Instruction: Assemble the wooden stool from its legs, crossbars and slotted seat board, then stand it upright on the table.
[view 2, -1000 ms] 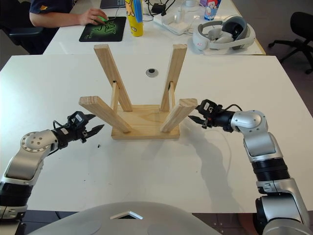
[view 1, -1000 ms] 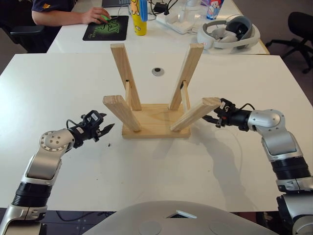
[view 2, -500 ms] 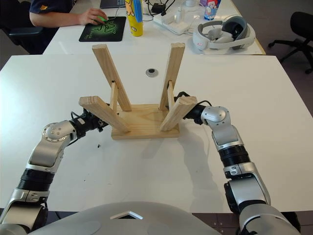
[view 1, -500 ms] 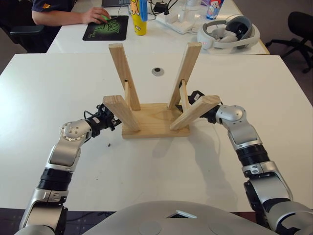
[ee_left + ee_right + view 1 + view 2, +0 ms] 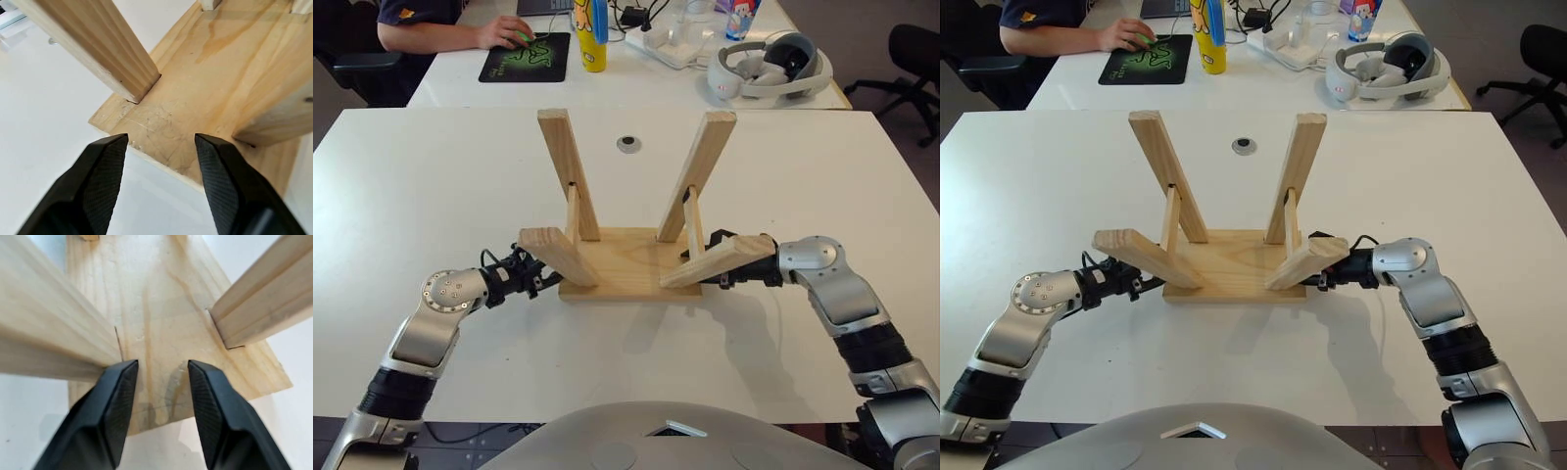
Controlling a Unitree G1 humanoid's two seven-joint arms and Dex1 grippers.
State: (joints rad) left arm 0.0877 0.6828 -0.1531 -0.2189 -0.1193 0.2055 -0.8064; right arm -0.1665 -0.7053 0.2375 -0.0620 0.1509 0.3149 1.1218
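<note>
I see the wooden stool [image 5: 628, 257] upside down near the middle of the white table [image 5: 431, 176], its seat board [image 5: 1232, 266] flat on the surface and its four legs [image 5: 570, 171] splaying upward. My left gripper [image 5: 160, 141] sits at the board's left edge, fingers spread apart, gripping nothing. My right gripper [image 5: 162, 366] sits at the right edge beneath a slanting leg, likewise spread

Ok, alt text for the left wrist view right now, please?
The left gripper is open, its two black fingers close to one edge of the wooden seat board, which lies flat on the white table. Two slanting wooden legs are set into the board just beyond.
</note>
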